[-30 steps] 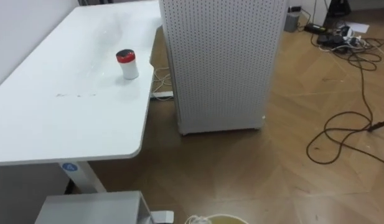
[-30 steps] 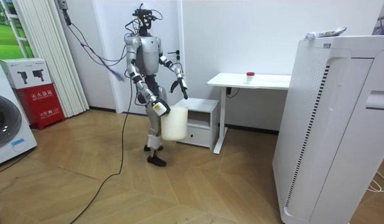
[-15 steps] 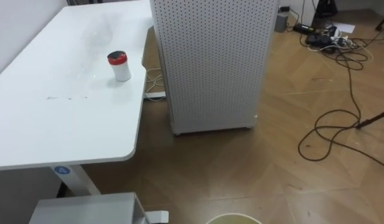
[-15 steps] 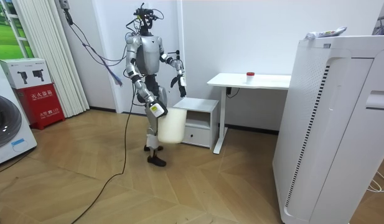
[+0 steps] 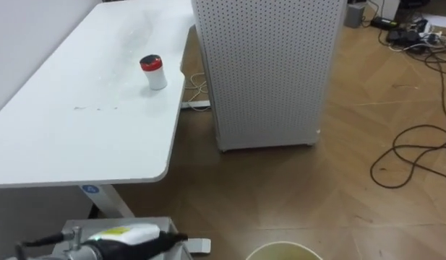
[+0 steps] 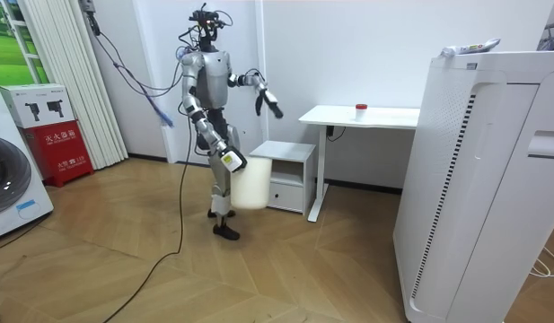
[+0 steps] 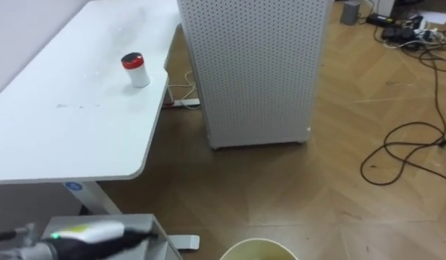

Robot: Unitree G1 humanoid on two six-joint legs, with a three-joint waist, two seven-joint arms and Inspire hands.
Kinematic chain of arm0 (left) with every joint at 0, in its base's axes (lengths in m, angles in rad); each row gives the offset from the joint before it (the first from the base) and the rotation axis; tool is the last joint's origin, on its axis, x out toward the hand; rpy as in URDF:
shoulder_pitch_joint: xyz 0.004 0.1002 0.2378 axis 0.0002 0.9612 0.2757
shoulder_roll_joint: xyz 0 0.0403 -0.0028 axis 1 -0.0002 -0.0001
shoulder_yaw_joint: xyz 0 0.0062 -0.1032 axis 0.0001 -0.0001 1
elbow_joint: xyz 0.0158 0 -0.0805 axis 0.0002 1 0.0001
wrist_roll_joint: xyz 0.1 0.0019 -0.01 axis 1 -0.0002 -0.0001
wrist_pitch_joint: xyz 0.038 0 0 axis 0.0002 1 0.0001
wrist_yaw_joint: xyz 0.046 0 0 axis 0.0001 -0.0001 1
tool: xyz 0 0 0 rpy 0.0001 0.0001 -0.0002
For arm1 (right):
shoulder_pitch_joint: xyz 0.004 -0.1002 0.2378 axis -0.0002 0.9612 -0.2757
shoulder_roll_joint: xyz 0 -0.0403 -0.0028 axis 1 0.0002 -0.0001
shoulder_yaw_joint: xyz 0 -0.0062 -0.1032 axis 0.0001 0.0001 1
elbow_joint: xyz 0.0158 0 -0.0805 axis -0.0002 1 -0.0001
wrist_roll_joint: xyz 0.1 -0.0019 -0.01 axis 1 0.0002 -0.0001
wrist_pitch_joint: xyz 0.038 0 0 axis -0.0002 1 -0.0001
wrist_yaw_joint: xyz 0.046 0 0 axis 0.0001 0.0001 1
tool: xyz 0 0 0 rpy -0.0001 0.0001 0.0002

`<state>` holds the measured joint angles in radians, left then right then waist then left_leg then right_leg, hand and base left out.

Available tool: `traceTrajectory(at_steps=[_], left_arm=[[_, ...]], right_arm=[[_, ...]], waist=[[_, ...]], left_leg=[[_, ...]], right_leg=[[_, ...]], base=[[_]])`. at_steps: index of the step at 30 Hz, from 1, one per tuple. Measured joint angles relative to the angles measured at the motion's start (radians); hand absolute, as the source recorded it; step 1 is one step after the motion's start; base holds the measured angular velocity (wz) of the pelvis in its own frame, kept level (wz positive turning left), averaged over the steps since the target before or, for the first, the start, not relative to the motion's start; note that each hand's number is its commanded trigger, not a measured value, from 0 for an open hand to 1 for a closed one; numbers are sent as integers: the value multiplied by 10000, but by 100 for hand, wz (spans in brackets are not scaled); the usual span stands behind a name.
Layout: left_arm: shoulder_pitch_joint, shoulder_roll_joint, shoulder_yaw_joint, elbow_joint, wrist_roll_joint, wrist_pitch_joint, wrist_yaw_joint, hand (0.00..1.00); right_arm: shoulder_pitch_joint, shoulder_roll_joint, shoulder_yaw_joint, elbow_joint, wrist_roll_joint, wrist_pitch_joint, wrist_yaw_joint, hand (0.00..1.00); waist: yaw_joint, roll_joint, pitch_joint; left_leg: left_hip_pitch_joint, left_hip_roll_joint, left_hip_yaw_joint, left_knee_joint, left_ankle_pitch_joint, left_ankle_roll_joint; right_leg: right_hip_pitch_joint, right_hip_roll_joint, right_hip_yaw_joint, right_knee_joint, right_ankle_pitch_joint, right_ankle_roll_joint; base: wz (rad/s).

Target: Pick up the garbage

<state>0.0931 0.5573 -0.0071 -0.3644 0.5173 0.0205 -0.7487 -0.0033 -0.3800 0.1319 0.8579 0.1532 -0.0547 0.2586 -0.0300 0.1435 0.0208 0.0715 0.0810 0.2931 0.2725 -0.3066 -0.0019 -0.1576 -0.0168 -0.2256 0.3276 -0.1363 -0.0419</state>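
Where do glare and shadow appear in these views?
Left eye view: a faint sheen on the white table beyond the red-lidded jar, and darker floor along the table's edge. Room view: shade beneath the table, against the wall.

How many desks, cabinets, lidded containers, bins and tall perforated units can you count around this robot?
White flat-topped desk: 1
Small white container with a red lid, on the desk: 1
Tall white perforated unit: 1
Low white cabinet: 1
Cream round bin: 1
Total: 5
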Motion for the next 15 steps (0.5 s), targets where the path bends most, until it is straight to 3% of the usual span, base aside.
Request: traceTrajectory(at_steps=[1,2,3,6,7,9,13,15], left_arm=[[-3,-154,213,-2,-197,-90,302,0],[13,-510,595,-3,-358,-276,904,0],[85,-993,923,-16,-374,-462,1487,0],[280,-1830,1249,-24,-805,-1058,2669,0],[341,-1911,1258,-24,-960,-1195,2916,0],[810,-2318,1340,-8,-1192,-1840,3974,0],[1189,-2988,1726,4,-2024,-2219,5405,0],[1197,-3255,1832,24,-2497,-2289,6151,0]], right_arm=[[73,6,0,0,-6,-13,-45,100],[160,41,-3,0,-42,-13,-122,100],[252,91,-58,-14,-42,-53,-214,100],[583,304,-60,-15,3,-227,-494,100],[637,359,-55,-15,4,-234,-520,100],[737,475,-64,-15,-29,-382,-567,100],[1005,799,-137,1,66,-680,-758,100],[1131,972,-198,13,88,-687,-866,100]], waist=[[52,-20,9],[127,-68,33],[170,-100,14],[436,-338,-48],[544,-424,-60],[715,-663,-114],[923,-963,-133],[922,-997,-147]], left_leg=[[48,-3,-21,-1,8,-12],[122,-11,-78,0,11,-16],[119,-18,-190,1,13,-20],[110,-45,-277,240,47,-79],[121,-49,-361,256,64,-108],[238,-49,-886,179,90,-149],[376,-10,-1393,165,118,-198],[442,-33,-1796,70,140,-236]], right_leg=[[27,-1,-4,43,-37,-24],[44,-4,19,165,-134,-63],[37,5,27,180,-189,-98],[12,59,106,271,-303,-230],[2,77,170,324,-317,-263],[15,233,344,356,-311,-392],[72,570,874,243,-219,-522],[145,662,990,120,-139,-555]], base=[[-5],[-4],[-4],[-9],[-21],[-25],[-27],[-32]])
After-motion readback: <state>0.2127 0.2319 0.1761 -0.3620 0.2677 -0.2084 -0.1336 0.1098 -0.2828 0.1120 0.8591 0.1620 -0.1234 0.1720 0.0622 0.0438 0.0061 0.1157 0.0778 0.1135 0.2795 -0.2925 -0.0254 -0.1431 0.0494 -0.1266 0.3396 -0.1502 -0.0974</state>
